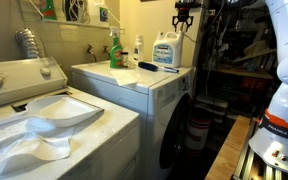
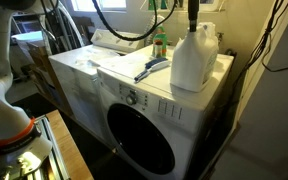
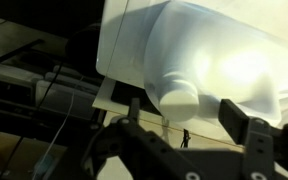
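Observation:
A large white detergent jug [image 1: 167, 50] with a blue label stands on the far corner of the front-loading machine [image 2: 134, 100]; it also shows in an exterior view [image 2: 194, 58]. My gripper [image 1: 184, 14] hangs straight above it, also seen in an exterior view [image 2: 192, 12]. In the wrist view the jug's white cap [image 3: 179, 98] sits between the two open fingers of my gripper [image 3: 184, 115], apart from both. The gripper is open and empty.
A green bottle [image 1: 114, 50], a small white bottle [image 1: 138, 48] and a blue-handled brush [image 2: 149, 68] stand on the same machine top. A top-loading washer [image 1: 44, 115] with white cloth stands beside it. Cables hang behind the jug [image 2: 124, 25].

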### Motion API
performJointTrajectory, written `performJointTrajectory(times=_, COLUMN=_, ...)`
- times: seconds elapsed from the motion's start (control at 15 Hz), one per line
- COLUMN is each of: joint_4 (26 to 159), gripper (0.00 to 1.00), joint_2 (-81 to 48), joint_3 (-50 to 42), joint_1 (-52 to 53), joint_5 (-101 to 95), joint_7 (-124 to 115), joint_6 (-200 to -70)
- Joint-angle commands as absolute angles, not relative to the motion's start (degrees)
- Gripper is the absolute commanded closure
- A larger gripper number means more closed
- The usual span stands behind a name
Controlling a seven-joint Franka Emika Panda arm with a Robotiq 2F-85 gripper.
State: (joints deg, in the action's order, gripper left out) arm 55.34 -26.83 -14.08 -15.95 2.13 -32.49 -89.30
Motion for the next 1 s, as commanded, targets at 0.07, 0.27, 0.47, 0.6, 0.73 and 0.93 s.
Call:
performJointTrajectory(times=0.07, joint_4=54.32, gripper=0.0, joint_2=-26.32, joint_3=-13.53, joint_1=-16.32, joint_5=3.23, joint_7=-31.46, joint_6=-87.66)
performJointTrajectory(times=0.27, joint_4=56.4, gripper=0.0, joint_2=-23.29, joint_3=-12.24, joint_1=-15.64, joint_5=2.64, joint_7=-24.98, joint_6=-86.6)
performJointTrajectory(times=0.47, joint_4=59.12, gripper=0.0, joint_2=-18.98, joint_3=-10.72, joint_1=-14.9, joint_5=2.19, joint_7=-16.31, joint_6=-83.4)
performJointTrajectory(times=0.6, joint_4=61.62, gripper=0.0, joint_2=-15.37, joint_3=-9.88, joint_1=-14.17, joint_5=2.09, joint_7=-11.2, joint_6=-81.57)
performJointTrajectory(times=0.73, joint_4=64.41, gripper=0.0, joint_2=-11.56, joint_3=-9.02, joint_1=-13.54, joint_5=2.54, joint_7=-7.05, joint_6=-80.19)
performJointTrajectory(times=0.93, joint_4=70.73, gripper=0.0, joint_2=-5.61, joint_3=-7.54, joint_1=-12.44, joint_5=2.41, joint_7=-1.26, joint_6=-78.84)
